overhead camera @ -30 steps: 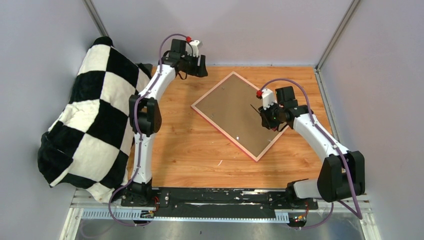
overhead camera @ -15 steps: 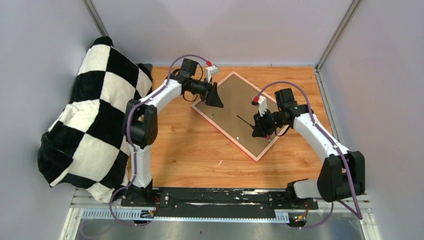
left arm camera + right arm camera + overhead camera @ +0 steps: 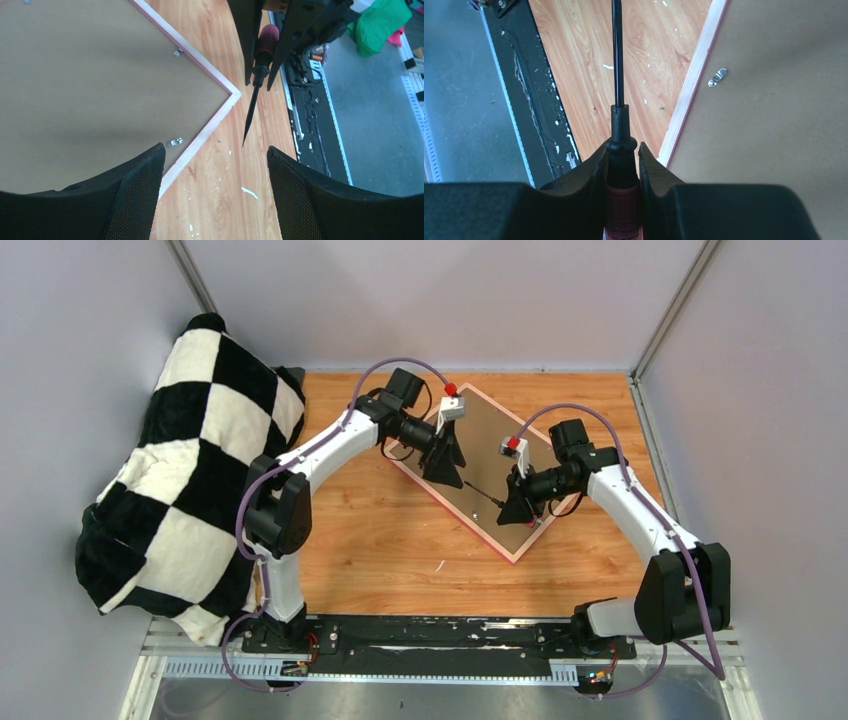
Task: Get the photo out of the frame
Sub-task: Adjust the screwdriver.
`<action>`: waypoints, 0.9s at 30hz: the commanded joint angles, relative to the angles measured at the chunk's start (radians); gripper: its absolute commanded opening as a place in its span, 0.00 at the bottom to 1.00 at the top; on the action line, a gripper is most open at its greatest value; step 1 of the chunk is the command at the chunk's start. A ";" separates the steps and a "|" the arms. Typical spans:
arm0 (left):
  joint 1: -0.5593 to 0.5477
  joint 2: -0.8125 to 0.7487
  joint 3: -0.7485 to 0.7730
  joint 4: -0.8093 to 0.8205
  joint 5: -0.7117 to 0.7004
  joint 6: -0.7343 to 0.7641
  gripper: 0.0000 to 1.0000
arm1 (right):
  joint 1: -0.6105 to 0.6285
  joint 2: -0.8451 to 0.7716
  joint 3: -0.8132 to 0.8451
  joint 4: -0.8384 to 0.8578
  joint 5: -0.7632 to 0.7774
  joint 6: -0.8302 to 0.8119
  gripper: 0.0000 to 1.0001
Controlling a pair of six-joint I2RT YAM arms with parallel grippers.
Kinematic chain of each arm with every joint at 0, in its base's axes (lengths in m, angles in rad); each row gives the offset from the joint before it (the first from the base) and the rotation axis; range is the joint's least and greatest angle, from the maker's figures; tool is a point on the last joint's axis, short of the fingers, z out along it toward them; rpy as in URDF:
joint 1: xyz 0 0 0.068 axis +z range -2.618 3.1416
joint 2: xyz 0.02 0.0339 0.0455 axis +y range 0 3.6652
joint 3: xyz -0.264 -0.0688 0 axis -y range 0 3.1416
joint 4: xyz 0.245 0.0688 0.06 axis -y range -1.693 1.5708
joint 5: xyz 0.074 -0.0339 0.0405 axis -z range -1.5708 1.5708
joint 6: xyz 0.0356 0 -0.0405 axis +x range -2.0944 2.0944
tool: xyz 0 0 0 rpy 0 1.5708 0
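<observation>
The frame (image 3: 514, 556) lies face down on the wooden table, its pink border around a brown backing board (image 3: 480, 440). The photo is hidden under that board. Small metal clips (image 3: 174, 142) sit on the board near the frame's edge (image 3: 200, 142), turned clear of the border. My left gripper (image 3: 445, 475) hovers open over the frame's left side, near a corner (image 3: 235, 93), nothing between its fingers (image 3: 135, 190). My right gripper (image 3: 622, 150) is shut on a red-handled screwdriver (image 3: 619, 125). Its black shaft (image 3: 485, 493) points left across the board, tip off the frame's edge (image 3: 691, 85) in the wrist view.
A black-and-white checkered blanket (image 3: 180, 470) is heaped against the left wall. A black rail (image 3: 430, 635) runs along the table's near edge. White flecks (image 3: 248, 192) dot the wood beside the frame. Grey walls close in at the back and sides.
My left arm has swung from the table's back edge out over the frame, its jaws wider. My right gripper has shifted a little left with the screwdriver.
</observation>
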 commanded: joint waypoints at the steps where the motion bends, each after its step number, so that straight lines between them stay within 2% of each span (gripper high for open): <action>1: -0.035 -0.034 -0.017 -0.055 -0.021 0.093 0.76 | -0.004 -0.013 0.029 -0.055 -0.073 -0.046 0.00; 8: -0.091 -0.052 -0.031 -0.059 -0.033 0.083 0.70 | -0.005 0.001 0.026 -0.056 -0.087 -0.045 0.00; 17: -0.138 -0.052 -0.025 -0.061 -0.040 0.070 0.55 | -0.004 0.007 0.023 -0.058 -0.102 -0.045 0.00; 19: -0.144 -0.059 -0.031 -0.060 -0.042 0.080 0.50 | -0.004 0.008 0.022 -0.059 -0.103 -0.045 0.00; 27: -0.154 -0.113 -0.052 -0.063 -0.084 0.142 0.44 | -0.006 0.059 0.043 -0.092 -0.147 -0.042 0.00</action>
